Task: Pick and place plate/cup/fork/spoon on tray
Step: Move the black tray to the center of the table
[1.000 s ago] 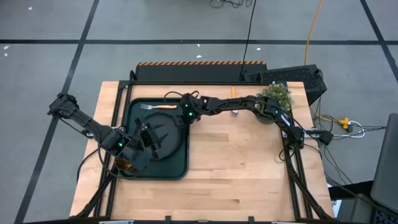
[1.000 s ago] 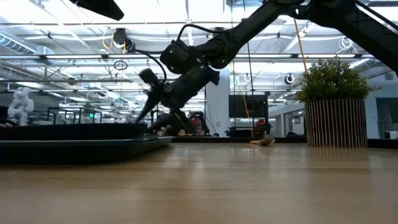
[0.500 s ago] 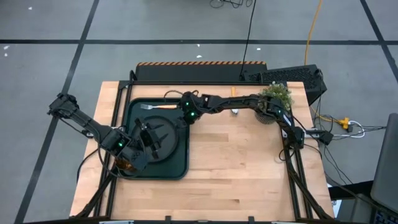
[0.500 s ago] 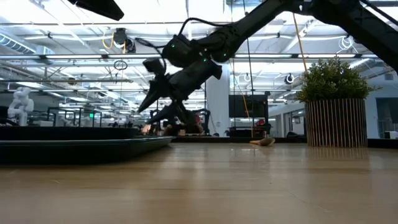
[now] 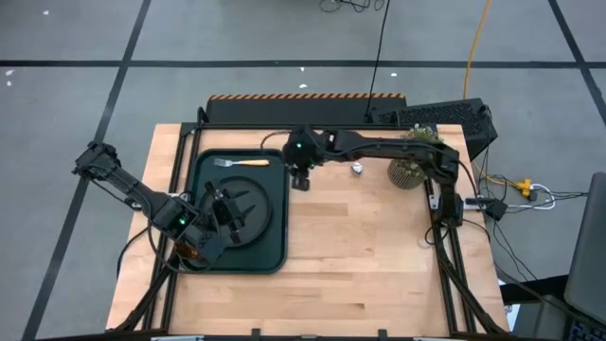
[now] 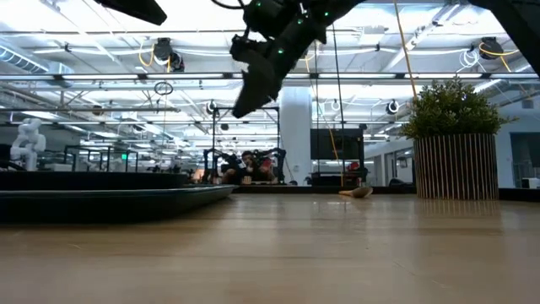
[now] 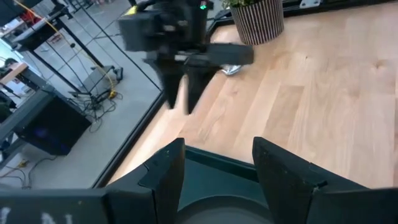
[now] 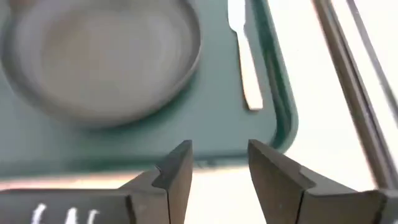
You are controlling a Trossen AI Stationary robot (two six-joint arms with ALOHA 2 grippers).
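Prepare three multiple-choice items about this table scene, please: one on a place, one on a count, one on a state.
1. Where does the fork lie?
A. On the tray, near its far rim
B. On the bare wood beside the plant
C. Inside the cup

2. How many pieces of cutlery lie on the tray?
A. None
B. One
C. Three

3. How is the right tool?
A. Shut on the fork
B. Shut on the spoon
C. Open and empty

Answers:
1. A, the high view shows the fork inside the tray's far rim, beyond the plate.
2. B, only the fork; the spoon rests on the wood.
3. C, the right wrist view shows parted fingers with nothing between.
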